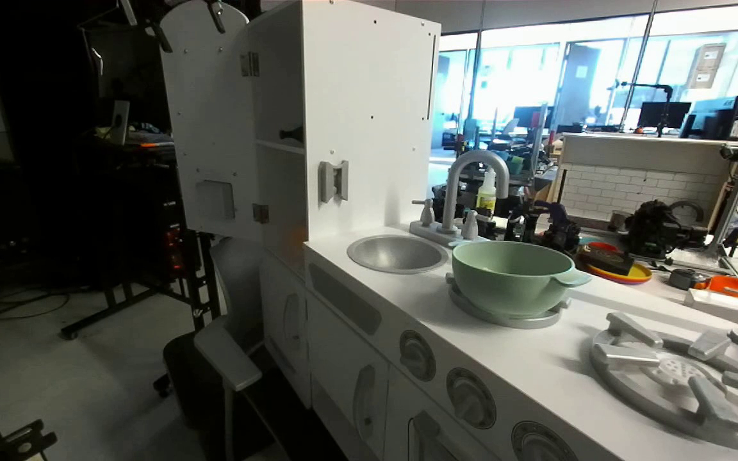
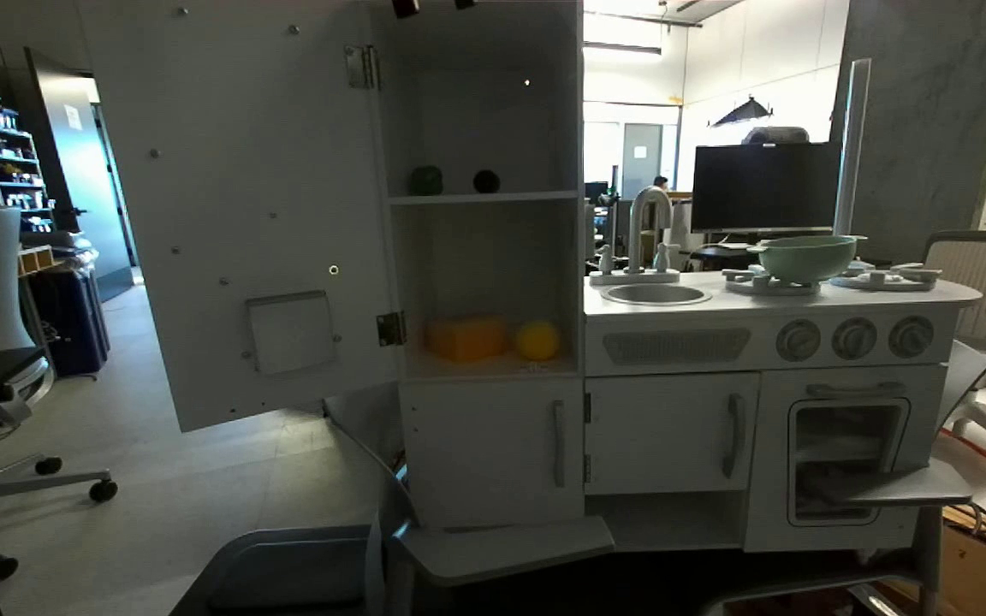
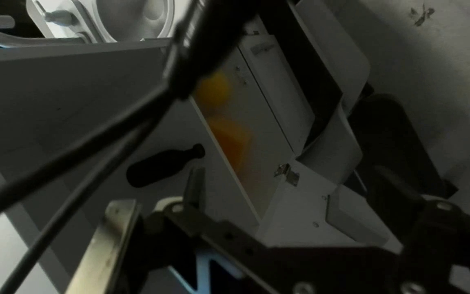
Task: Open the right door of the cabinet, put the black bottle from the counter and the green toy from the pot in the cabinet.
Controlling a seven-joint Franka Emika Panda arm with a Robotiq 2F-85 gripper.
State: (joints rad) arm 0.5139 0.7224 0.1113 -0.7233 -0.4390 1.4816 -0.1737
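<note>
The left door (image 1: 209, 121) (image 2: 262, 197) is swung wide open on its hinges. The cabinet (image 1: 369, 83) (image 2: 493, 111) shows its inside with two levels. The black bottle (image 3: 161, 165) lies on its side on the upper shelf; it shows end-on in an exterior view (image 2: 486, 181). The green toy (image 2: 425, 180) sits on the same shelf beside the bottle, nearer the hinges; it is hidden in the wrist view. The pale green pot (image 1: 513, 282) stands on the counter (image 1: 401, 301). My gripper (image 3: 291, 179) is open and empty, high in front of the cabinet opening; its fingertips show at the top edge (image 1: 188, 29).
An orange block (image 2: 466, 339) and a yellow ball (image 2: 537, 340) sit on the cabinet's lower level. The sink (image 1: 397, 253), faucet (image 1: 471, 179) and a burner (image 1: 683, 378) are on the counter. A grey chair (image 1: 228, 352) stands before the cabinet. Dark cables (image 3: 108, 143) cross the wrist view.
</note>
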